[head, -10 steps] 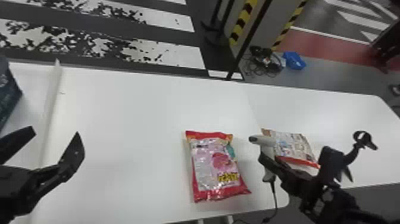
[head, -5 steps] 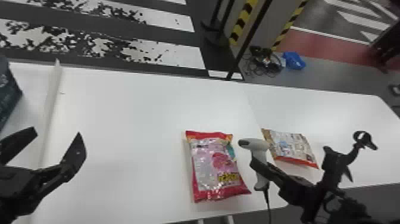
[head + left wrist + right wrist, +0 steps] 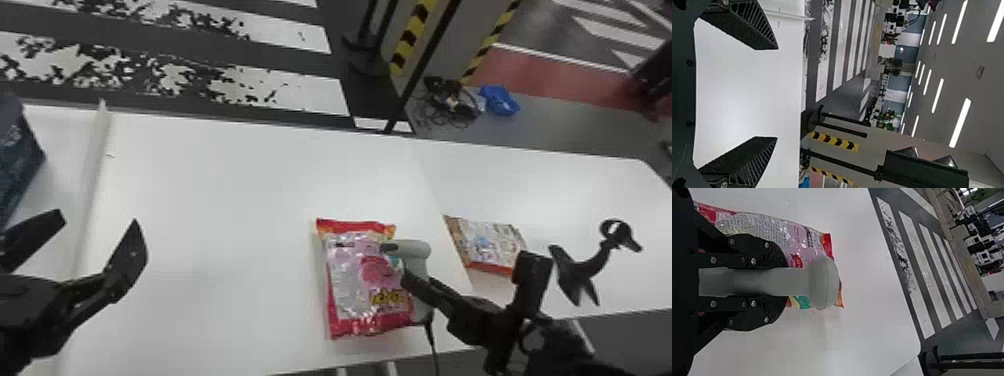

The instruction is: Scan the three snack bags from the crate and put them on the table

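In the head view my right gripper (image 3: 411, 280) holds the grey-white scanner (image 3: 416, 256) over the right edge of a pink and red snack bag (image 3: 354, 287) lying on the table. The right wrist view has the right gripper (image 3: 768, 282) shut on the handle of the scanner (image 3: 822, 283), with the pink snack bag (image 3: 766, 229) behind it. Farther right on the table lies a brown and orange snack bag (image 3: 487, 245). At the far left my left gripper (image 3: 102, 227) stands open above the table; its fingers are also apart in the left wrist view, where the gripper (image 3: 774, 93) has nothing between them.
A dark blue bag or crate-like object (image 3: 17, 155) stands at the table's left edge, beside a white raised strip (image 3: 95, 150). The scanner's cable (image 3: 432, 345) hangs over the front edge of the white table (image 3: 225, 190). A black stand (image 3: 582, 270) is on the right.
The right gripper has carried the scanner leftward, from between the two bags to over the pink bag's right edge. The left arm has barely moved, and both bags lie where they were.
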{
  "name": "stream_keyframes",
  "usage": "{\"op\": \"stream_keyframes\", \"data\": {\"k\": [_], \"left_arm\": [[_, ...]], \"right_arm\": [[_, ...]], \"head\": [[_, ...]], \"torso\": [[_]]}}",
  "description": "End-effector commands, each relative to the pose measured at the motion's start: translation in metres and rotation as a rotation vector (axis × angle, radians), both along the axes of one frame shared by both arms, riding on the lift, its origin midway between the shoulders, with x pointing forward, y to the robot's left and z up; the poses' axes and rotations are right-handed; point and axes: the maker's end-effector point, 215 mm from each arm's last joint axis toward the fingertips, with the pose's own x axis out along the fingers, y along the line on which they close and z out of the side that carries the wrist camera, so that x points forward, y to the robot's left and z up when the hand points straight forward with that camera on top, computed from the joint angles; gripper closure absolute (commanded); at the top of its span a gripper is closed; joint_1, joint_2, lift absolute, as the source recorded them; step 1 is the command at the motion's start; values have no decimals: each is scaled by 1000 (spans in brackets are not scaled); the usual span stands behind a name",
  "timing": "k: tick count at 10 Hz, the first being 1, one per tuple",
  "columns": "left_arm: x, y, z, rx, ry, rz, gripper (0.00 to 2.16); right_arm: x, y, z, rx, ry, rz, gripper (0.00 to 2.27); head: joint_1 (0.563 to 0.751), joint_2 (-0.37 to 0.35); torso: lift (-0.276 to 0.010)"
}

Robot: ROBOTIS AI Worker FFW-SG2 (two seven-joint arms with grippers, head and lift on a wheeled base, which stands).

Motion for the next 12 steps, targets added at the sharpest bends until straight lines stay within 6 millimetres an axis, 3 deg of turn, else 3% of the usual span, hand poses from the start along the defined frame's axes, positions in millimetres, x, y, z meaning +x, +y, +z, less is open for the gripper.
{"op": "stream_keyframes", "data": {"k": [1, 7, 10, 12], "left_arm": [[0, 0, 0, 2, 1, -2, 46], [0, 0, -5, 5, 10, -6, 46], [1, 2, -4, 9, 10, -4, 46], [1, 1, -3, 8, 9, -7, 46]], "right_arm": [[6, 6, -5, 1, 4, 9, 2236], [7, 25, -29, -25, 51, 52, 2236], [7, 20, -10, 2, 50, 39, 2236], [12, -10, 7, 25, 42, -24, 2236]], "head": [[695, -322], [695, -285], [695, -277], [695, -285]], "torso": [[-94], [-94], [-94], [-94]]}}
